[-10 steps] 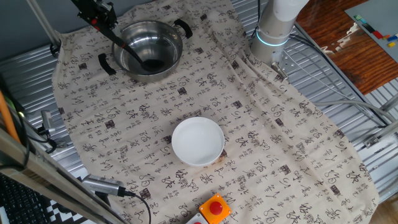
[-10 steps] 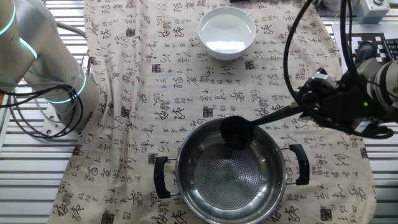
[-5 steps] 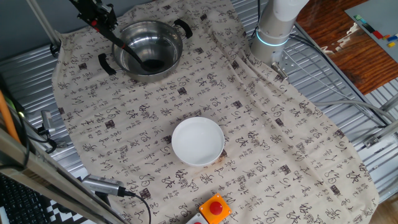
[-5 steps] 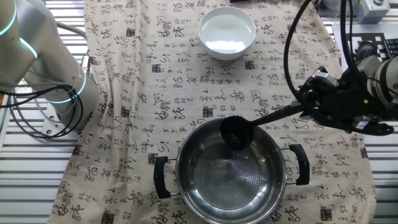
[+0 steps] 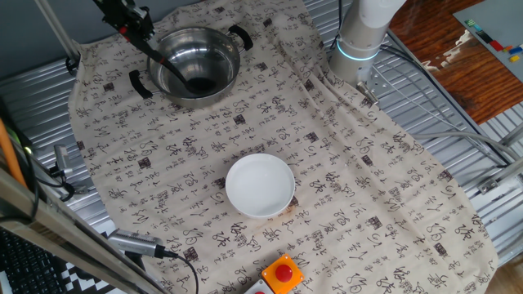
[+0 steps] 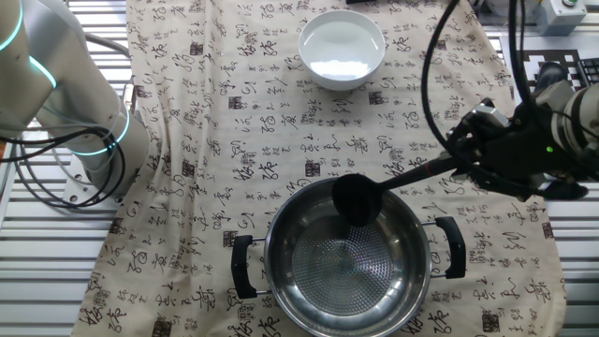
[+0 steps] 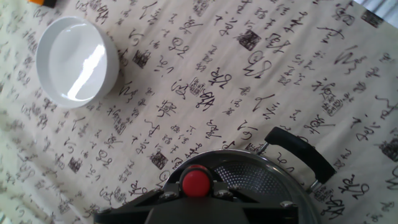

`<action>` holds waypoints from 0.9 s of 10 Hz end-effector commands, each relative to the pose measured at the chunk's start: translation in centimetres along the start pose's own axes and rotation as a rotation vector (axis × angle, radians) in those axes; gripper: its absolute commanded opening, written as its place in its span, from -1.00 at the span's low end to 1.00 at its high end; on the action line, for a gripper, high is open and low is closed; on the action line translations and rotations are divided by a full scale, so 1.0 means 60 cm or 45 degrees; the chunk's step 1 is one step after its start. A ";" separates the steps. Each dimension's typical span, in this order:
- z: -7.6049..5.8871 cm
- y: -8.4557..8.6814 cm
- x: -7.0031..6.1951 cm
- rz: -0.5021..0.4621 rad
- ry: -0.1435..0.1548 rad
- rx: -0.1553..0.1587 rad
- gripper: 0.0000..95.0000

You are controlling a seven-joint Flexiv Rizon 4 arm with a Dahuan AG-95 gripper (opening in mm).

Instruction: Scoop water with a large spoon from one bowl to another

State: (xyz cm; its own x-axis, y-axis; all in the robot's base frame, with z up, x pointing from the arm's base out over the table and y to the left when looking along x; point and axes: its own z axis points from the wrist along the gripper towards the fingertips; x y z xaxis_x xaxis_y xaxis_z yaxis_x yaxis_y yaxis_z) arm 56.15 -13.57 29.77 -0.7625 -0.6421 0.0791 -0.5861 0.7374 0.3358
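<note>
Almost nothing has shifted over the last second: the ladle's scoop hangs in the same spot over the steel pot, and only the wrist on the right has turned very slightly. Going near to far in the other fixed view, the steel pot (image 6: 348, 264) sits nearest on the printed cloth (image 6: 234, 140), its two black side handles pointing left and right. The black ladle (image 6: 356, 198) hangs with its deep scoop just inside the pot's far rim, its thin handle running up and right to the gripper (image 6: 465, 161), which is clamped on the handle; the hand view shows the red tip (image 7: 197, 182) seated between the jaws. Beyond that, well apart at the far edge of the cloth, stands the white bowl (image 6: 342, 49) with water in it. From the scoop the bowl lies straight away toward the far side and only slightly left, so the return trip looks like a lift clear of the rim, then a carry along that line, keeping the scoop level.
</note>
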 end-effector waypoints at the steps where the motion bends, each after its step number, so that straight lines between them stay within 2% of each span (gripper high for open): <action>1: 0.000 -0.002 0.000 0.000 -0.007 -0.003 -1.00; 3: 0.000 -0.004 0.000 -0.004 -0.021 0.000 -1.00; 9: -0.001 -0.019 0.010 -0.031 -0.026 -0.005 -1.00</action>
State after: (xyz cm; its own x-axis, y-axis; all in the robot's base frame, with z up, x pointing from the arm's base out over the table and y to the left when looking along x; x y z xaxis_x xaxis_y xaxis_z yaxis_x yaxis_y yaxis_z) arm 56.38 -14.84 29.42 -0.7531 -0.6560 0.0510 -0.6046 0.7205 0.3395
